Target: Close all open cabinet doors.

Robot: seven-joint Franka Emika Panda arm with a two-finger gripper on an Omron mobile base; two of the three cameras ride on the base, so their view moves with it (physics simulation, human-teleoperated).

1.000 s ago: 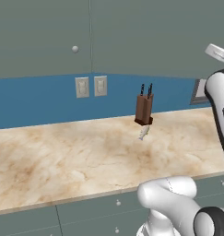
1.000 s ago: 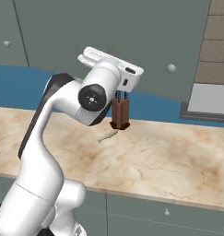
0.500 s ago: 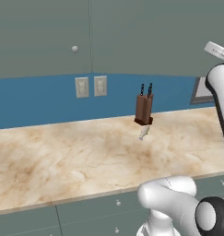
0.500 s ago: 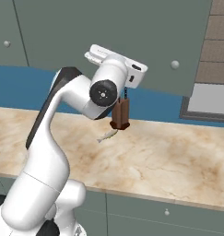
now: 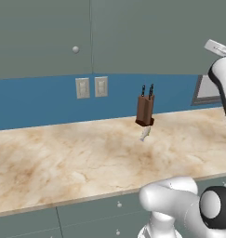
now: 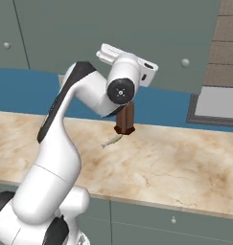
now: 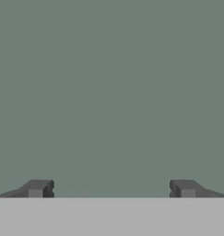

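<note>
My gripper (image 7: 111,189) is open, its two dark fingertips (image 7: 37,188) wide apart with nothing between them. It faces a flat grey-green cabinet door (image 7: 111,92) at close range. In the right base view my white hand (image 6: 130,60) is raised against the upper cabinet door (image 6: 151,33), left of its round pale knob (image 6: 185,62). Another upper cabinet door (image 5: 40,37) with a knob (image 5: 75,49) lies to the left. The upper door panels are not flush: the one by my hand is still ajar.
A brown knife block (image 5: 145,109) stands on the marble counter (image 5: 63,158) by the blue backsplash, with a small pale fish-shaped item (image 5: 145,134) in front of it. Two wall outlets (image 5: 91,87) sit further left. Drawer fronts (image 6: 175,222) run below the counter.
My arm has stretched up and to the right, carrying the hand further along the upper cabinet door. Counter objects have not moved.
</note>
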